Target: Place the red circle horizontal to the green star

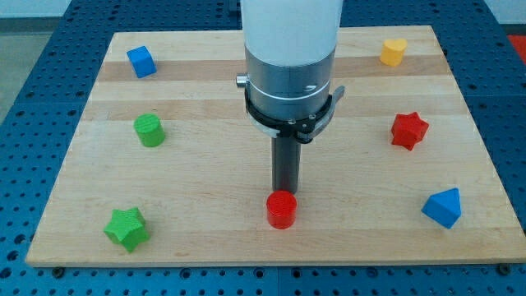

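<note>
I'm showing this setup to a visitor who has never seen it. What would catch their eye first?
First, the big white and grey arm coming down from the view's top centre, ending in a dark rod whose tip stands just above the red circle, seemingly touching it. Next, the bright blocks scattered round the wooden board, such as the green star at the view's bottom left and the red star at the right.

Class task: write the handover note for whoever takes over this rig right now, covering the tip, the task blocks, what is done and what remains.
My tip: just above the red circle in the view, right at it; contact cannot be confirmed.
Red circle: bottom centre of the board.
Green star: bottom left, slightly lower in the view than the circle.
Done: the two sit in roughly the same row.
Left: perhaps a small nudge toward the view's bottom to level them.
</note>
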